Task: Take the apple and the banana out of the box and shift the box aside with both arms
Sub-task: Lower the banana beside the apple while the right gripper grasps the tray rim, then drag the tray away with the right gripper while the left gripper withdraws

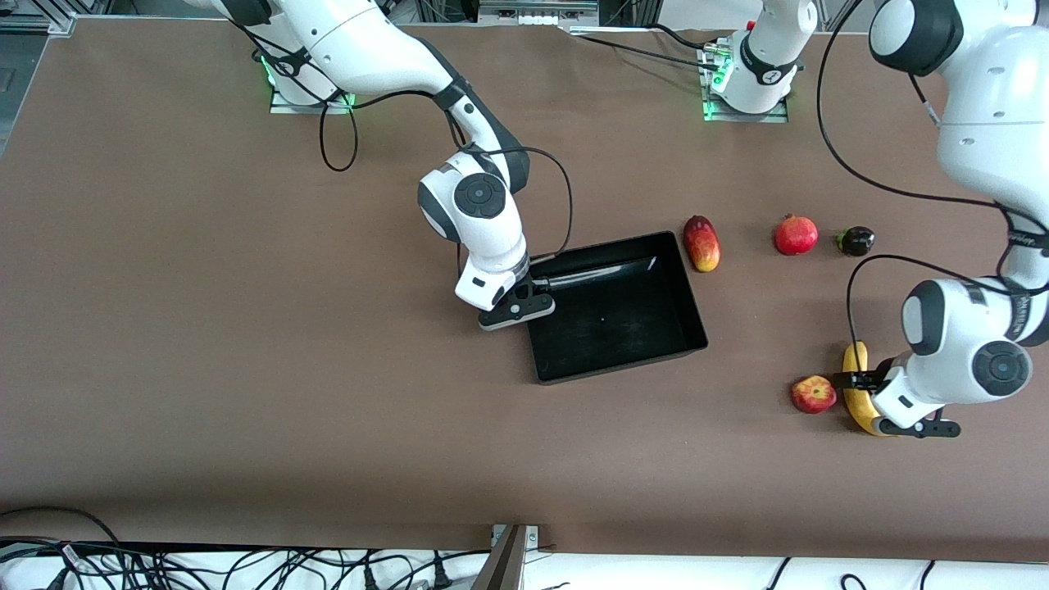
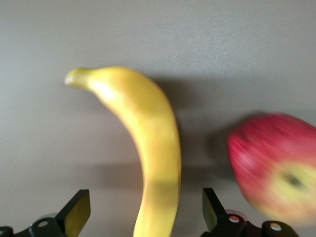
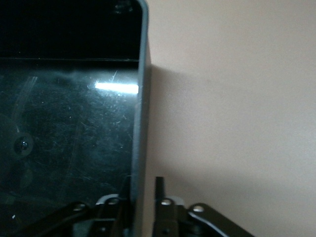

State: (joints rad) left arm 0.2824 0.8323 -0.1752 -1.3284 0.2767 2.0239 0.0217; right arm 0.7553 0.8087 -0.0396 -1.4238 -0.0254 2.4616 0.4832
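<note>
Box [image 1: 656, 287] wall sits between my right gripper's closing fingers; my left gripper [image 2: 145, 210], open astride the banana [image 2: 148, 148], is well apart from the box.

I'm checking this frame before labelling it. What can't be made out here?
- Front view: banana, one end hidden under the left arm's wrist.
- Left wrist view: apple blurred and cut off by the frame edge.
- Right wrist view: box wall hides one finger's tip.

The box [image 1: 616, 310], a shallow glossy black tray (nothing in it), sits mid-table, slightly skewed. The banana [image 1: 856, 393], yellow and curved, lies on the table near the left arm's end, the red-and-yellow apple [image 1: 813, 394] just beside it.
</note>
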